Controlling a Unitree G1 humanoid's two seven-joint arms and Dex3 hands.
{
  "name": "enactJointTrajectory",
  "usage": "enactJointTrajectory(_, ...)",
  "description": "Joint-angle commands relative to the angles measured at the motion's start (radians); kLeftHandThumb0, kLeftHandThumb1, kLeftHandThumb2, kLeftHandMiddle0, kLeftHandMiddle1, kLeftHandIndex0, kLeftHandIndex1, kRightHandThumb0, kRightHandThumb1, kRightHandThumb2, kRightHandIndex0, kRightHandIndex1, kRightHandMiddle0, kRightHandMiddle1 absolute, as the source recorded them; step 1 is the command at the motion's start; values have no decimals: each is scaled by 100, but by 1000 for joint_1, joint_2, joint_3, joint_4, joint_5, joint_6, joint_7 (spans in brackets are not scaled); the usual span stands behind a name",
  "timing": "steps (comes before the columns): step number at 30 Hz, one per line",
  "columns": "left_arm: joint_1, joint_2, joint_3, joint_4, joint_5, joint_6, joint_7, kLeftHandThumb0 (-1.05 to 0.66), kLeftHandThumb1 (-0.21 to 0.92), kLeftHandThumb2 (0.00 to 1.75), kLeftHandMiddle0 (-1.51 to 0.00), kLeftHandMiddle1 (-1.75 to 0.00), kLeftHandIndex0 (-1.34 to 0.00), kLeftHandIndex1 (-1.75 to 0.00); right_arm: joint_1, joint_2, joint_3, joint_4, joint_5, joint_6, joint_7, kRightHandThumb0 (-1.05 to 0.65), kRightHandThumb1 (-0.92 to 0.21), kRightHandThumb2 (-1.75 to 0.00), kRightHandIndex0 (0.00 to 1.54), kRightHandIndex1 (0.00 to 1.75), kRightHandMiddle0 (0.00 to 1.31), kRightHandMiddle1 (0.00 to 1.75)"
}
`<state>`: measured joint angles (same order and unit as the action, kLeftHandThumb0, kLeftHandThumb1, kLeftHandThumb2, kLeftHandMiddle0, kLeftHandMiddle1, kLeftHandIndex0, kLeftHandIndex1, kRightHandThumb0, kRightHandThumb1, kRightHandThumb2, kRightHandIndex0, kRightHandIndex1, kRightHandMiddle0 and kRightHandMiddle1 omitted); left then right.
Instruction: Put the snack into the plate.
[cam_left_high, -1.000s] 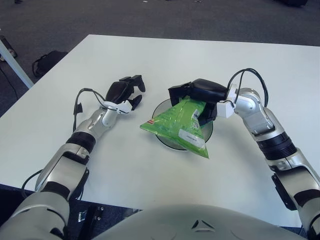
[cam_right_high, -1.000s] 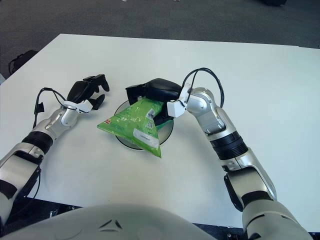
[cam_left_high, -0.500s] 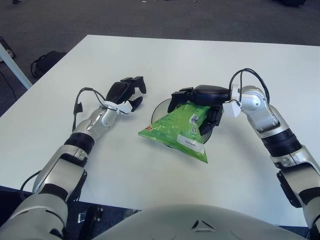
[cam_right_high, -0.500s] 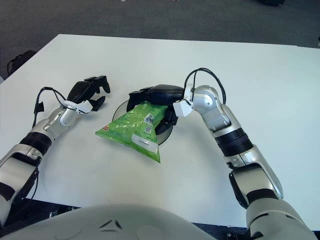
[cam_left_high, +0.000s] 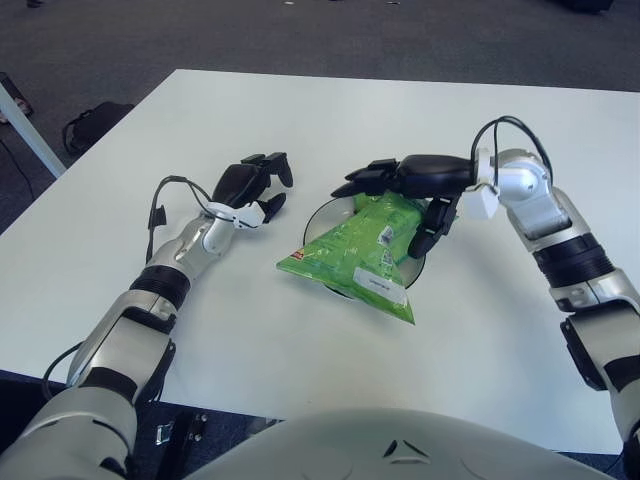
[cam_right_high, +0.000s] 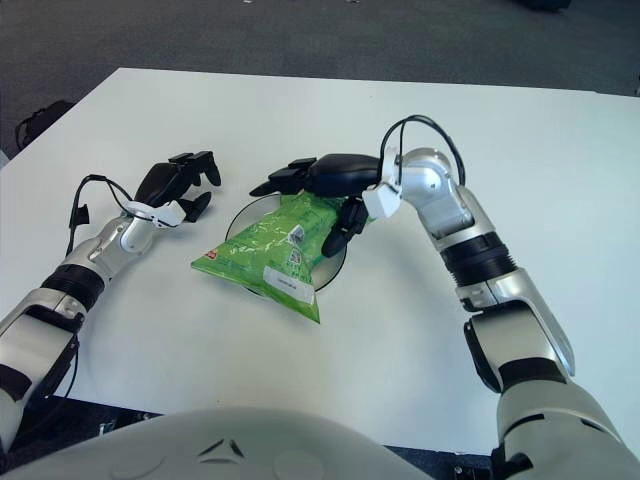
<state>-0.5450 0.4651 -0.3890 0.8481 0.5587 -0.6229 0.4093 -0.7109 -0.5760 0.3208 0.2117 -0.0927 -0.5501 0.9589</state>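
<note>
White table (cam_left_high: 300, 120); a dark-rimmed pale round plate (cam_left_high: 318, 213) sits near its middle. The green snack bag (cam_left_high: 365, 255) lies flat across the plate — its upper end is over the dish, while its lower corners overhang the near rim and reach the tabletop on the robot's side. A white label strip shows near the bag's lower edge. Right hand (cam_left_high: 415, 185) is held above the far right part of the plate, fingers spread and released; two point left over the bag's top end and one angles down beside the bag's right edge. Cannot tell whether that lower fingertip touches the bag, but nothing is gripped. Left hand (cam_left_high: 250, 185) shows on the table just left of the plate, apart from the bag, fingers loosely curled and holding nothing. A black cable loops at each wrist. Beyond the table's left edge — dark carpet, with a black bag (cam_left_high: 95, 122) on the floor.
</note>
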Motion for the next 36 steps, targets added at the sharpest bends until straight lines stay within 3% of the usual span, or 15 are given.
enactJointTrajectory(1, 69, -20, -34, 69, 39, 17, -30, -1, 26, 139, -54, -175, -53, -174, -101, -50, -58, 32, 82, 96, 76, -89, -90, -47, 0, 0, 0, 0)
enactJointTrajectory(5, 65, -23, -34, 82, 40, 11, -24, -1, 25, 140, -55, -175, -54, -174, -181, -86, -128, 131, 202, 122, 189, -93, -92, -45, 0, 0, 0, 0)
enactJointTrajectory(11, 64, -25, -34, 90, 41, 8, -15, -1, 25, 141, -55, -175, -54, -174, -214, -70, -186, 249, 334, 160, 323, -93, -87, -39, 0, 0, 0, 0)
enactJointTrajectory(16, 65, -27, -32, 92, 37, 0, -10, -1, 24, 141, -55, -175, -54, -174, -294, -72, -203, 364, 347, 200, 399, -92, -81, -36, 0, 0, 0, 0)
enactJointTrajectory(20, 68, -31, -24, 92, 28, -9, -10, -1, 24, 141, -55, -175, -54, -174, -338, -127, -240, 466, 329, 201, 420, -101, -76, -34, 3, 2, 3, 2)
enactJointTrajectory(21, 68, -32, -22, 92, 27, -12, -8, -1, 24, 141, -55, -175, -54, -174, -344, -139, -248, 485, 323, 200, 419, -101, -72, -37, 5, 2, 2, 9)
enactJointTrajectory(26, 72, -43, -2, 104, 6, -37, 3, -1, 25, 140, -55, -175, -54, -174, -320, -209, -292, 549, 248, 126, 309, -98, -66, -43, 7, 2, 0, 27)
enactJointTrajectory(27, 75, -52, 11, 109, -13, -47, 1, -1, 25, 140, -55, -175, -54, -174, -300, -214, -302, 540, 213, 120, 227, -96, -66, -44, 6, 2, 0, 30)
enactJointTrajectory(30, 81, -75, 47, 116, -67, -69, -19, -1, 25, 140, -55, -175, -54, -174, -260, -211, -325, 505, 153, 136, 61, -88, -62, -51, 9, 3, 0, 41)
enactJointTrajectory(36, 118, -125, 148, 77, -248, -96, -153, -1, 25, 140, -55, -175, -54, -174, -224, -181, -361, 482, 139, 138, -94, -84, -60, -59, 18, 7, 0, 58)
